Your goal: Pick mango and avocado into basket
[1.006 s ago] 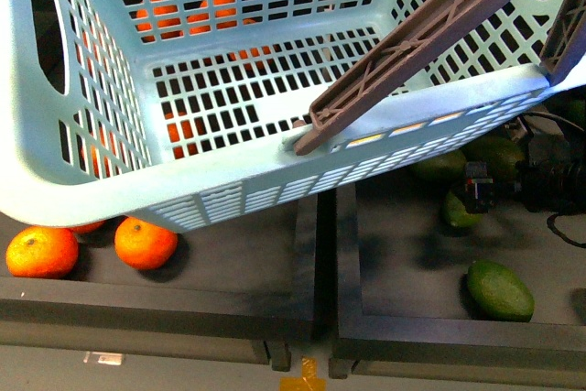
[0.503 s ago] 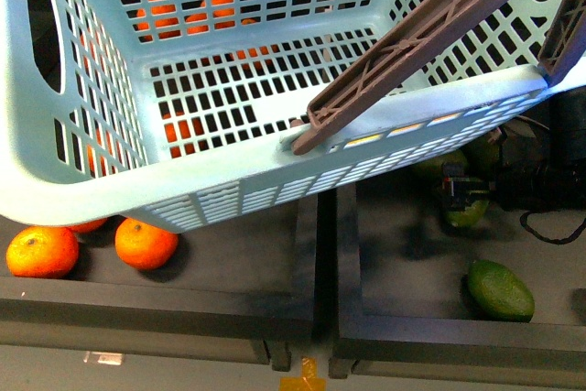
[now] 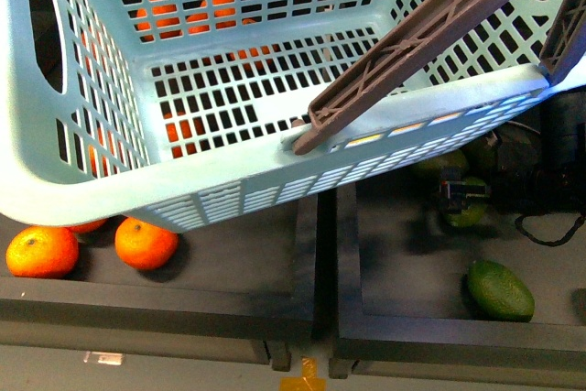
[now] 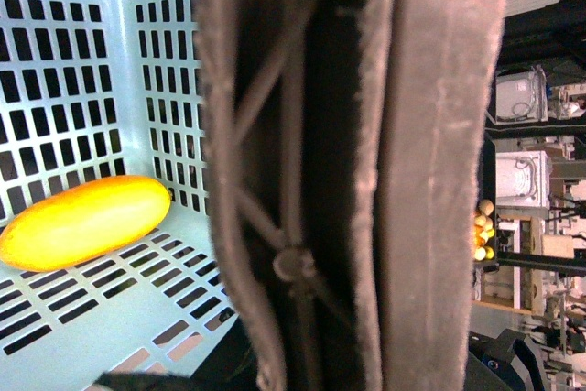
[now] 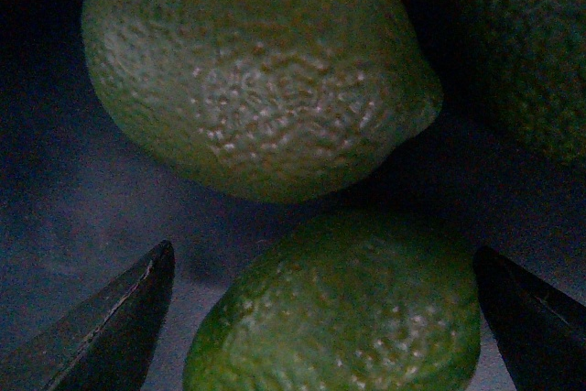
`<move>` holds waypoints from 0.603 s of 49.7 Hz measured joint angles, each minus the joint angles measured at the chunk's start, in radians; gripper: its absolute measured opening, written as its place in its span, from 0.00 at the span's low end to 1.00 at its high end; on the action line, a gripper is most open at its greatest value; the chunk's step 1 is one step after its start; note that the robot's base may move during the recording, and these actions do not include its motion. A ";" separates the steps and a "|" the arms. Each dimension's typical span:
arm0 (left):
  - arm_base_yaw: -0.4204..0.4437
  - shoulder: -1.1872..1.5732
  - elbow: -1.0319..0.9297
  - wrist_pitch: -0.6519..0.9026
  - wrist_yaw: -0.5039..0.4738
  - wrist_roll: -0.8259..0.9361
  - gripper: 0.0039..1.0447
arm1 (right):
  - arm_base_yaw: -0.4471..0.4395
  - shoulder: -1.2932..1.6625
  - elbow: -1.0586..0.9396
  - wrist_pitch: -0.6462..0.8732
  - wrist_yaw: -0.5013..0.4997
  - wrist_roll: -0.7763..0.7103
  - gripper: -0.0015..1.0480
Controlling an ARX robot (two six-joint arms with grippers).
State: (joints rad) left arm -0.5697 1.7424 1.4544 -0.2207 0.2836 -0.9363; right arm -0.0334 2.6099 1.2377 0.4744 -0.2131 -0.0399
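basket (image 3: 229, 167) rim low over tray (image 3: 403, 254), neighbouring avocado (image 5: 247, 70) crowding spread right claw (image 5: 320, 254)

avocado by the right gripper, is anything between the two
Nothing visible does. The open right gripper has a finger on either side of the dark green egg-shaped avocado. A second green avocado lies just beyond it, not between them.

One dark tray (image 3: 183, 309) sat just beside another tray (image 3: 430, 336). Grey floor (image 3: 165, 371) showed below them. Far off, shelves (image 4: 536, 226) held white boxes (image 4: 520, 98) in bright light.
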 joint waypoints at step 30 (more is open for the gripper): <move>0.000 0.000 0.000 0.000 0.000 0.000 0.14 | -0.002 0.014 0.010 -0.005 0.029 0.021 0.56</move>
State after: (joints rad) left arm -0.5697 1.7424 1.4544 -0.2207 0.2840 -0.9367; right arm -0.0349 2.6244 1.2472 0.4694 -0.1837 -0.0189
